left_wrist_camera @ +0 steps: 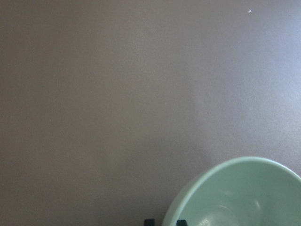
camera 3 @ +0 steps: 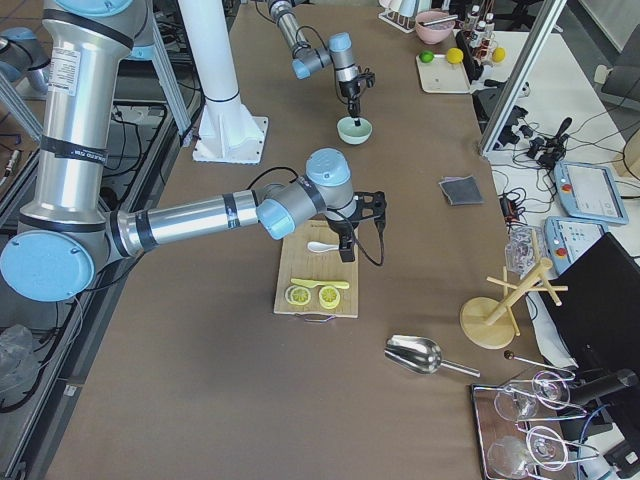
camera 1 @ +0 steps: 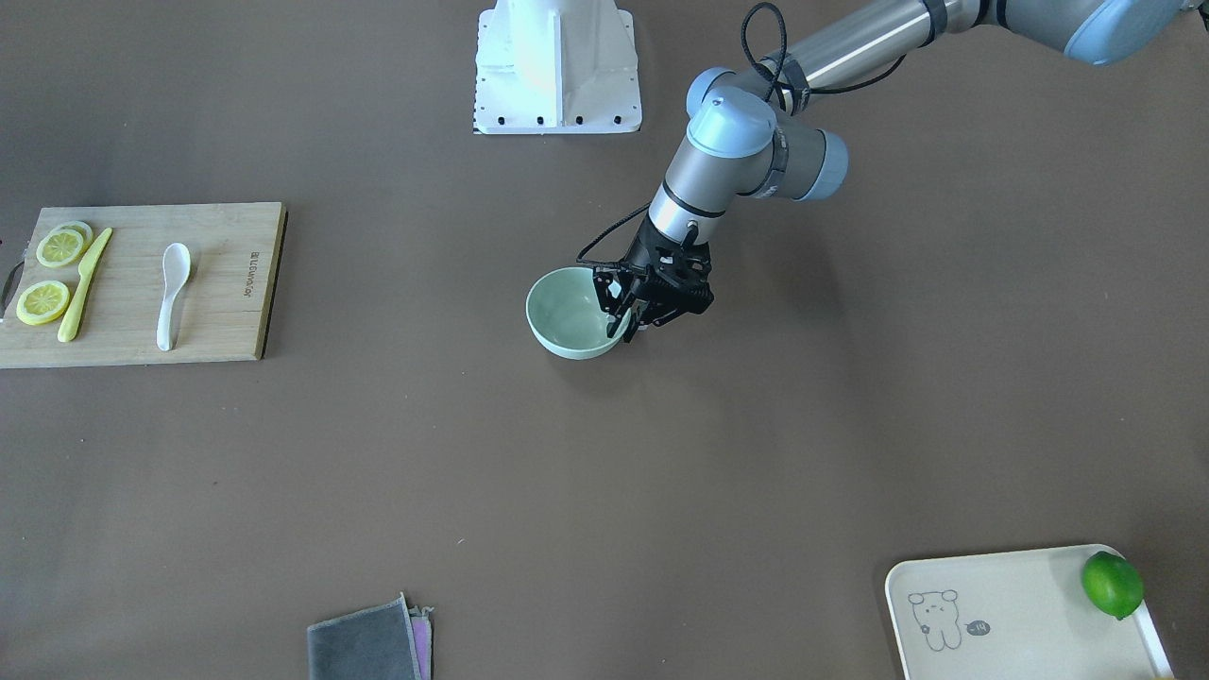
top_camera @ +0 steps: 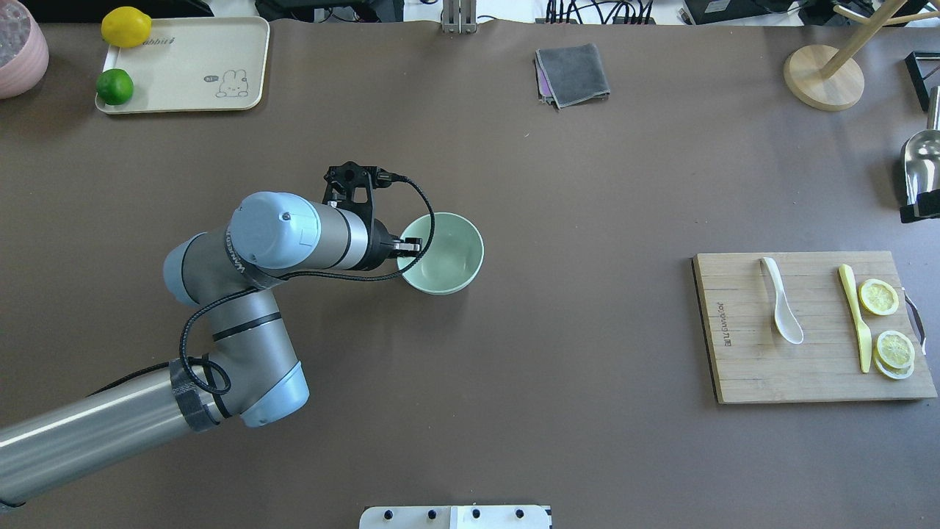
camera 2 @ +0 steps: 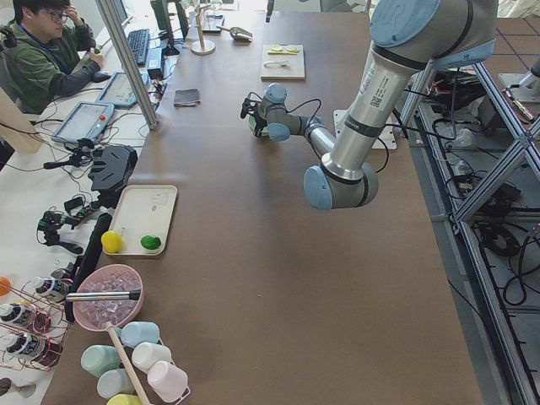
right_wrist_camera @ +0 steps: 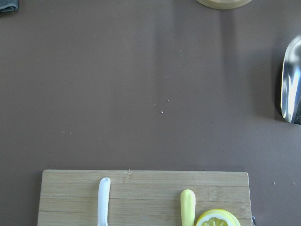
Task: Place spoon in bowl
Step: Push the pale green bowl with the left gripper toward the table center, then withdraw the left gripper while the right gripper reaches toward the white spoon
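Spoon (top_camera: 781, 301) lies flat on the bamboo cutting board (top_camera: 742, 367), well off to the robot's right of the bowl (top_camera: 452, 257), not in it. Yellow knife (top_camera: 855, 316) and lemon slices (top_camera: 879, 297) are on the same board, further from the bowl than the spoon. Right claw (camera 3: 347, 250) hangs over the spoon; can't tell if apart or together. Bowl sits on the desk (top_camera: 558, 411). Left claw (camera 1: 630, 328) is clamped on the bowl's rim, one finger inside, one outside. Beyond the bowl: grey cloth (top_camera: 573, 73), cream tray (top_camera: 183, 59) with lime (top_camera: 115, 86) and lemon (top_camera: 126, 26).
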You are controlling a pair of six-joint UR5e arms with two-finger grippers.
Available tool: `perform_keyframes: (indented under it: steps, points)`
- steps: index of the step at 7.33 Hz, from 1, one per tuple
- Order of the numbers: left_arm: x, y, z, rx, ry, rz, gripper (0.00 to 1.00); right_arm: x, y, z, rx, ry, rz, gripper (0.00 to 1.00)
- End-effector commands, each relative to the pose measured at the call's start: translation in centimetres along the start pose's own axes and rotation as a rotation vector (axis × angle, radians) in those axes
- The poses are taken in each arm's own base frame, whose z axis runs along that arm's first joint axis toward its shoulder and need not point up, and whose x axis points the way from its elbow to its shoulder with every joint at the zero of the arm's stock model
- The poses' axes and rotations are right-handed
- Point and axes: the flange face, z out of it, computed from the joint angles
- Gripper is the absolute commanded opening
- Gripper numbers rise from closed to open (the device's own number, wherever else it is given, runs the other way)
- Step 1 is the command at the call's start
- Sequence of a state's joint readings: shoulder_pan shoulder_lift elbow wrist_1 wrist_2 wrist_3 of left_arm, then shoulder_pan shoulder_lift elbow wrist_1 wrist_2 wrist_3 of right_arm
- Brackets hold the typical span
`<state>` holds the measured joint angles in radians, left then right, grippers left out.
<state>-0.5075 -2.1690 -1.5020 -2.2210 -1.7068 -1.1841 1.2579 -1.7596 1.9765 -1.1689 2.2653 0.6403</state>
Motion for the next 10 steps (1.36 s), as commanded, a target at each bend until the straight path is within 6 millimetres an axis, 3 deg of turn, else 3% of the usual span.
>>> perform_keyframes:
  steps: [1,2,3,4,5,6,7,8,10]
  points:
    - [-1.3,-2.6,-2.9,0.019,0.002,-0.009,0.99,-0.2,0.0,-0.1,0.001,-0.002,0.007,1.00]
    - [-4.0,-7.0,-7.7,-0.068,-0.013,-0.019,0.99,-0.5,0.0,-0.2,0.003,-0.007,0.005,1.00]
    - [-8.1,-8.9,-13.0,-0.114,-0.034,0.032,0.99,-1.1,0.2,0.1,-0.007,-0.012,0.020,1.00]
    - [-14.5,-8.1,-16.2,-0.134,-0.067,0.116,0.99,-2.9,0.8,0.5,-0.022,-0.023,0.061,1.00]
    - [-21.1,-8.9,-19.1,-0.164,-0.083,0.163,0.99,-4.5,1.2,1.2,-0.024,-0.015,0.059,1.00]
    - [-29.2,-9.5,-22.8,-0.197,-0.095,0.267,0.99,-5.8,1.8,2.7,-0.023,0.018,0.059,1.00]
    - [-36.4,-9.8,-25.3,-0.221,-0.113,0.340,0.99,-7.6,2.2,4.4,0.004,0.045,0.023,1.00]
    - [-39.3,-10.0,-25.9,-0.229,-0.126,0.360,0.99,-8.3,3.0,6.2,0.008,0.072,-0.010,1.00]
    - [-39.8,-9.9,-25.6,-0.235,-0.129,0.358,0.99,-9.9,4.9,10.7,0.020,0.156,-0.011,1.00]
